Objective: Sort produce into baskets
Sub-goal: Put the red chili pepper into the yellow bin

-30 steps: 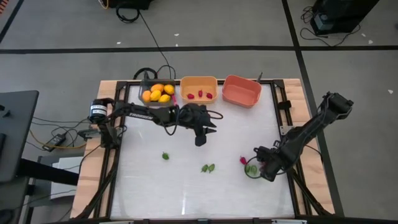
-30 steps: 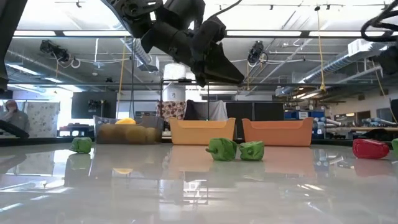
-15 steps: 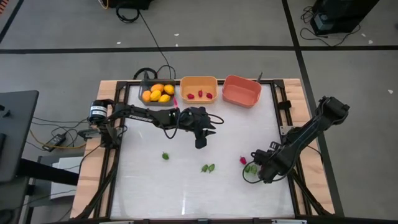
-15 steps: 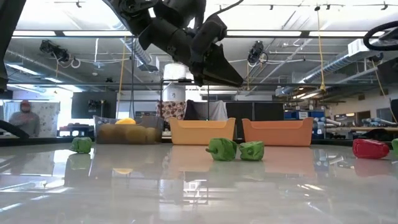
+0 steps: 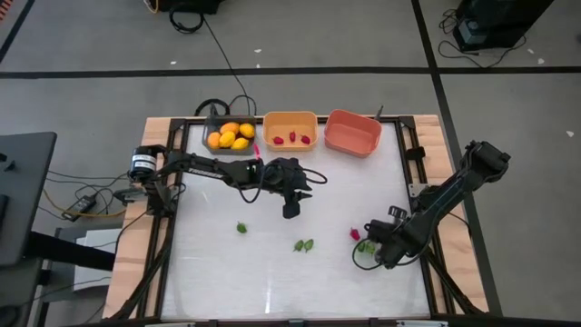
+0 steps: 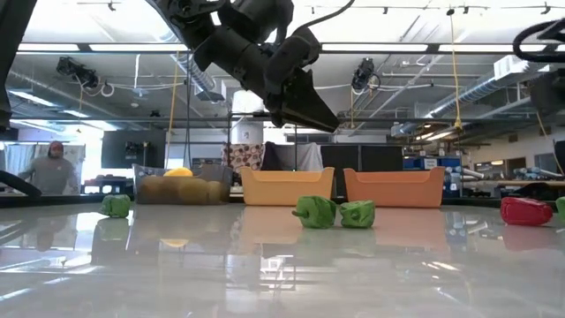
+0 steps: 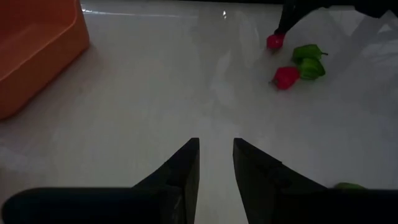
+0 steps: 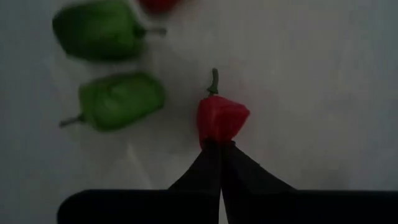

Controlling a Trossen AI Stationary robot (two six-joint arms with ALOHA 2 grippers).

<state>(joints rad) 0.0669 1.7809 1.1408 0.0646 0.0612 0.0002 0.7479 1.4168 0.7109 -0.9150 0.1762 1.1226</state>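
Note:
The dark grey basket [image 5: 230, 136] holds yellow-orange fruits, the orange basket [image 5: 290, 130] red bits, and the salmon-red basket [image 5: 352, 133] shows nothing inside. Green peppers lie loose on the table [image 5: 241, 227] [image 5: 304, 245]. Near the right edge lie two green peppers [image 8: 121, 99] [image 8: 99, 28] and a red one [image 5: 355, 233]. My right gripper [image 8: 219, 146] points down, shut, its tips at another red pepper [image 8: 222, 118]. My left gripper [image 7: 216, 146] hovers mid-table, open and with nothing between its fingers. My right gripper's shut fingertips [image 8: 211, 152] meet the red pepper's blunt end [image 8: 219, 137], opposite its stem. They come from above, pointing down. The pepper lies on the table. Whether any of it is pinched between the tips cannot be told.
The three baskets stand in a row along the far edge. The white table top [image 5: 272, 272] is bare toward its near edge. A black cable [image 5: 363, 263] loops beside my right gripper. A person [image 6: 55, 168] stands in the room beyond the table.
My right gripper has shifted a little toward the table's left and down, onto the cluster of peppers by the right edge. The peppers lie where they were.

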